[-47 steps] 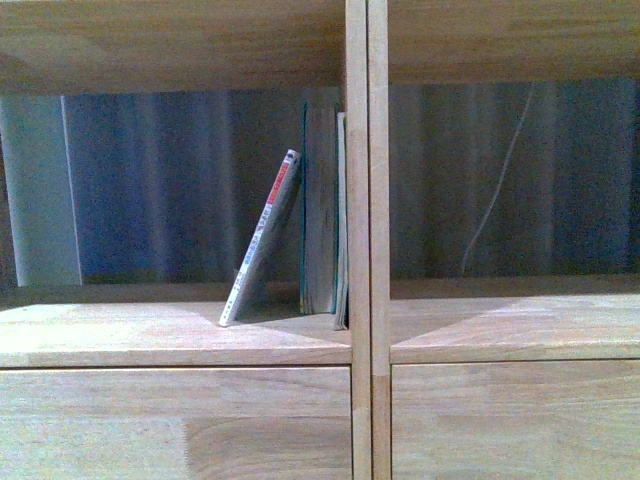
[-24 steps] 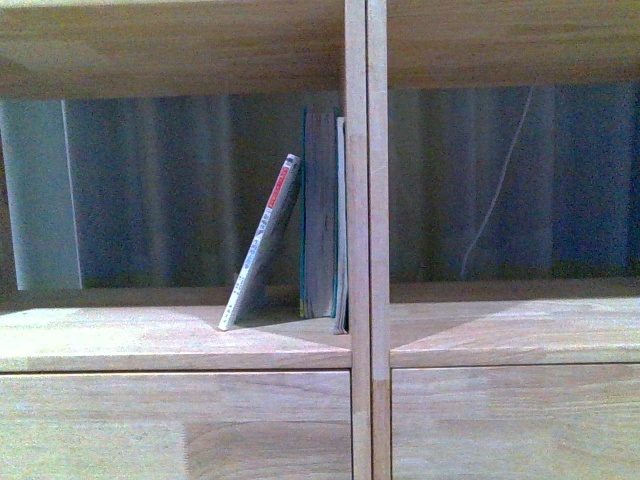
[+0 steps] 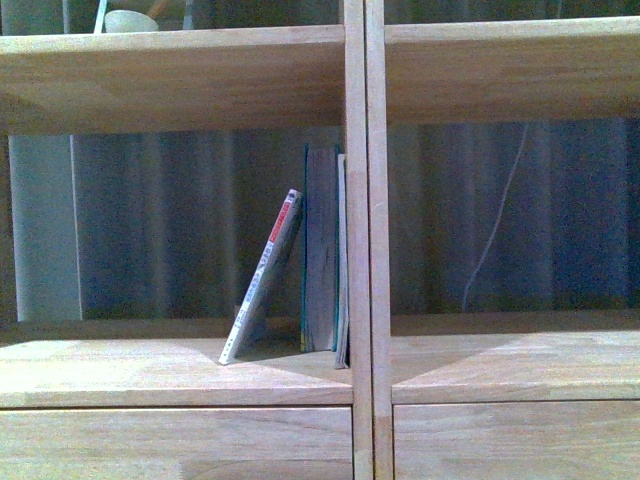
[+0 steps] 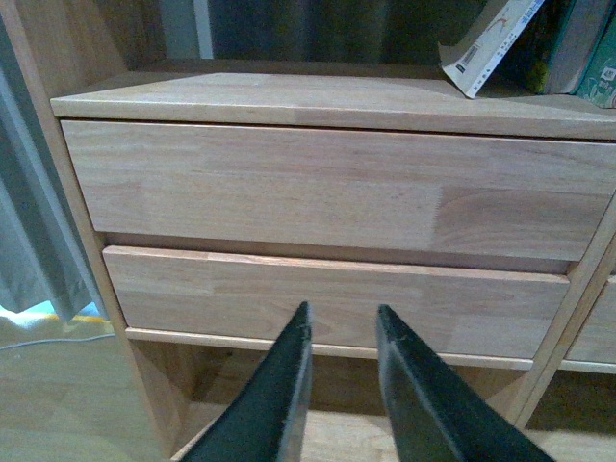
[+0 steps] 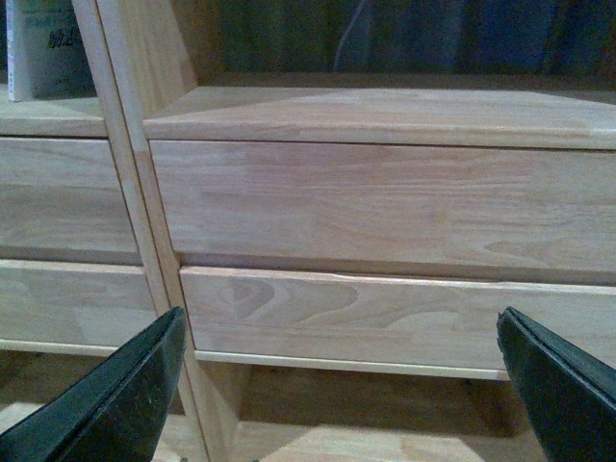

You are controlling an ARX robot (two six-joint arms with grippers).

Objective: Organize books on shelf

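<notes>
Wooden shelf (image 3: 356, 250) — front and left wrist views show leaning paperback (image 3: 262, 276).

Pale bowl (image 3: 130, 20) atop the shelf (image 3: 170, 75) is cropped.

Dim, bluish, grainy pictures; the shelf (image 3: 180, 75) boards catch soft light from the front, their undersides and recesses shadowed.

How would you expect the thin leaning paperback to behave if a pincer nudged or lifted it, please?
The thin paperback leans against the upright blue-teal books, only its bottom edge on the shelf board, so a nudge could slide it flat. It looks slim, so probably light and somewhat bendy.
</notes>
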